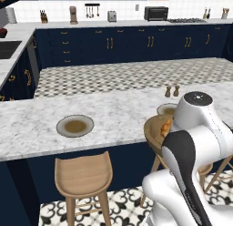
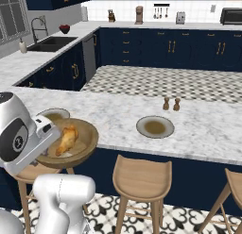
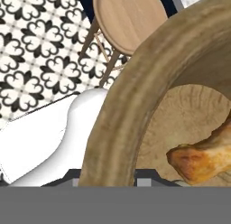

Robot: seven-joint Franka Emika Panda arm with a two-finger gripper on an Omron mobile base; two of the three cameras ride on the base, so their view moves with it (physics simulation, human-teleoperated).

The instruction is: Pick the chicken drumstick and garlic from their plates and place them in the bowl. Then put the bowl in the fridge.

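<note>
You are holding the bowl [image 2: 71, 146] by its thick rim, jaws closed tight on it, off the tabletop [image 2: 118, 117], and the chicken drumstick [image 2: 65, 139] is lying loose inside, so it probably slides if tilted.

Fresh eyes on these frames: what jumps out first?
The wooden bowl hangs off the counter's edge above a stool, gripped at its rim, with the chicken drumstick lying inside. Behind it on the marble counter sit two empty plates: one mid-counter, another just behind the bowl.
</note>
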